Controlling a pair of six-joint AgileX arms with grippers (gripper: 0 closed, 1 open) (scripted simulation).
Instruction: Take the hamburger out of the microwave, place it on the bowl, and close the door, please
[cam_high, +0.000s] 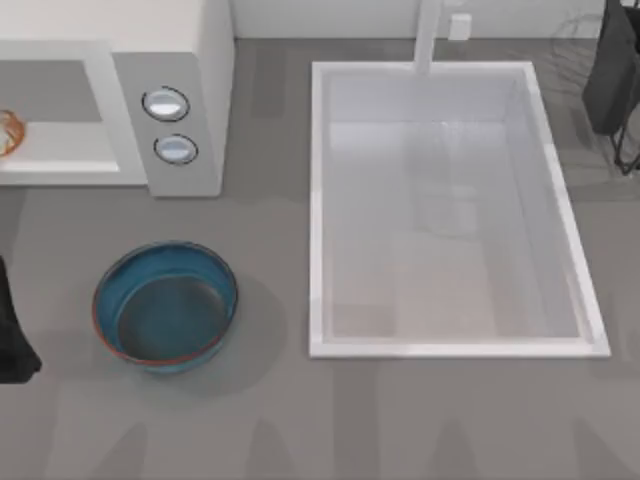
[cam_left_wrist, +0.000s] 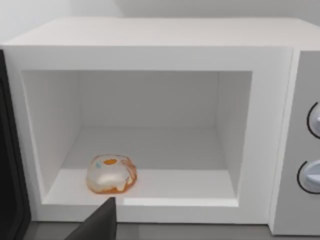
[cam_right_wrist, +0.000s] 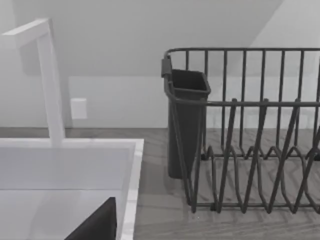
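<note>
The white microwave (cam_high: 190, 60) stands at the table's back left, its cavity open. In the left wrist view the microwave (cam_left_wrist: 150, 55) faces me and the hamburger (cam_left_wrist: 111, 174), a whitish lump with orange on top, lies on the cavity floor near the front. From above, the hamburger (cam_high: 8, 132) shows at the left edge. A dark panel, the open door (cam_left_wrist: 10, 165), stands beside the cavity. The blue-teal bowl (cam_high: 165, 308) sits in front of the microwave with nothing in it. My left gripper (cam_left_wrist: 97, 225) hangs just before the cavity, short of the hamburger. My right gripper (cam_right_wrist: 95, 225) is parked at the right.
A white sink basin (cam_high: 320, 200) with a tap (cam_high: 428, 35) takes up the table's middle and right. A dark wire dish rack (cam_right_wrist: 250, 150) with a cutlery holder stands at the back right. Two round knobs (cam_high: 165, 103) sit on the microwave's panel.
</note>
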